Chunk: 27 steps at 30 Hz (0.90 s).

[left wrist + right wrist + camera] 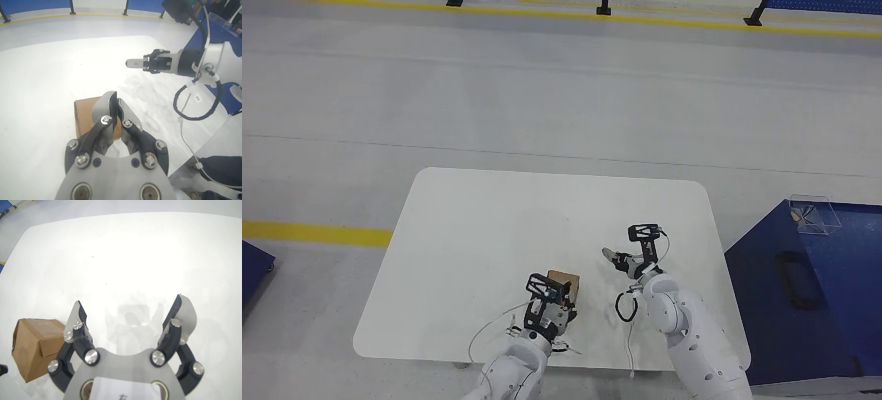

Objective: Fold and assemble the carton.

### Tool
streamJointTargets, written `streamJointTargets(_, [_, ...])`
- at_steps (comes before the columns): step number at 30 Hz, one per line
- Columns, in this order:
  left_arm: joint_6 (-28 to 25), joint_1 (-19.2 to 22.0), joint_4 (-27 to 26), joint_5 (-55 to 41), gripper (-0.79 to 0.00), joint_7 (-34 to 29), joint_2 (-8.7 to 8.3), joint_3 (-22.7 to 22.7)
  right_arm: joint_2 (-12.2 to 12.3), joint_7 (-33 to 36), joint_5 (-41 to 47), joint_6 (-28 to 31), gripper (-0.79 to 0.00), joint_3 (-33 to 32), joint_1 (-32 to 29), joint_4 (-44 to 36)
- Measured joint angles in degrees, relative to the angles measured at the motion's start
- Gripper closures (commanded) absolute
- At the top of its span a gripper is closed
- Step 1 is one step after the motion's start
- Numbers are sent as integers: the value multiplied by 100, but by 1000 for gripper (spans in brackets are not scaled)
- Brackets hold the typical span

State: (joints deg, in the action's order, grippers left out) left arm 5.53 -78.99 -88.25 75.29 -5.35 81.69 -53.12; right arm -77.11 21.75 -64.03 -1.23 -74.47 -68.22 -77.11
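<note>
I judge it nearly done: the carton (564, 285) stands boxed at lower centre of the top view, left end effector (115, 106) clenched over it, right end effector (130, 313) released and empty.

Table (542, 200): wide room across the far half; passable from either side
Carton (36, 344): stands near the near edge; blocks that spot
Left gripper (116, 98): fingers closed together; close over the carton's near side, barring it
Right gripper (129, 302): jaws spread; apart from the carton, gap between passable
Cable (194, 119): loop hangs by the right wrist
</note>
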Motion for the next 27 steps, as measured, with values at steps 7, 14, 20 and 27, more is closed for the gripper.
streamJointTargets(7, [164, 153, 278, -189, 0, -316, 64, 51, 0, 0, 0, 0, -785, 0, 0, 0])
streamJointTargets(14, [25, 61, 244, -315, 0, 23, 79, 52, 0, 0, 0, 0, -785, 0, 0, 0])
streamJointTargets(20, [12, 96, 259, -461, 0, 175, 113, 47, 0, 0, 0, 0, -785, 0, 0, 0])
streamJointTargets(27, [186, 95, 360, -323, 0, 33, 122, 33, 0, 0, 0, 0, -785, 0, 0, 0])
